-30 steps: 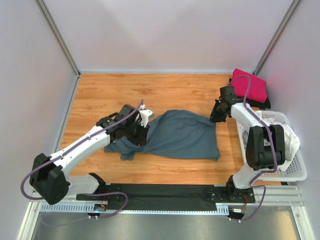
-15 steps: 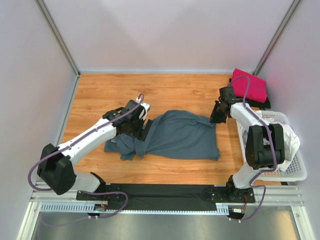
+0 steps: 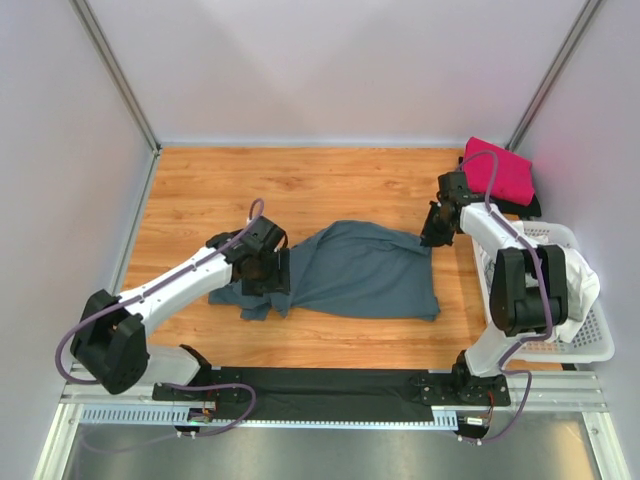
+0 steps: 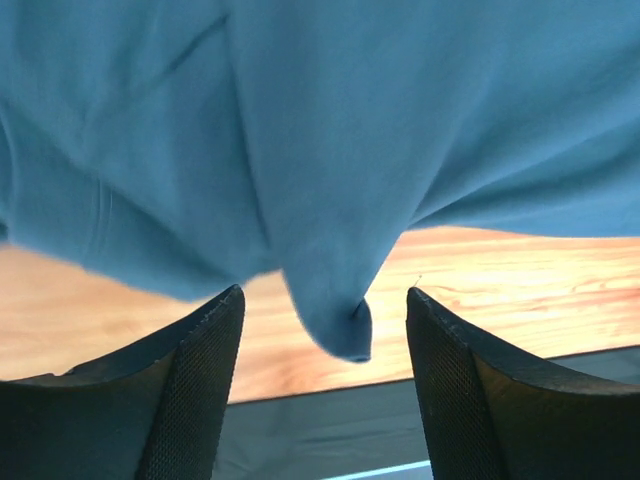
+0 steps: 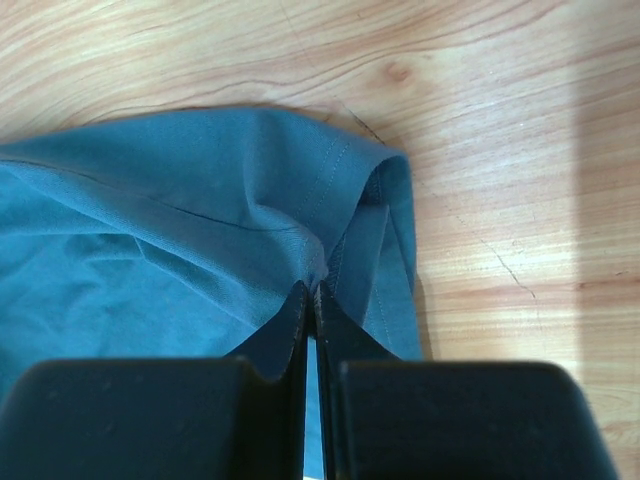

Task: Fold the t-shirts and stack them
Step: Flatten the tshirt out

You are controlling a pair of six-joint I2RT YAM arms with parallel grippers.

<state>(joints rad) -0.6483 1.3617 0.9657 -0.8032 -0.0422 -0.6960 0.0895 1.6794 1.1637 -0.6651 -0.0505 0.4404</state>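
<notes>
The slate blue-grey t-shirt (image 3: 360,272) lies spread and creased on the wooden table (image 3: 300,185), between the two arms. The right gripper (image 5: 311,296) is closed tight on the hem fold at the shirt's far right corner. The left gripper (image 4: 325,300) stands at the shirt's left end with its jaws wide apart, a hanging point of cloth in the gap, unclamped.

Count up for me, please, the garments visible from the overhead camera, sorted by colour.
Blue-grey t-shirt: 1
Magenta-pink t-shirt: 1
Black garment, only an edge showing under the magenta-pink one: 1
White cloth in the basket, partly hidden: 1
Total: 4
</notes>
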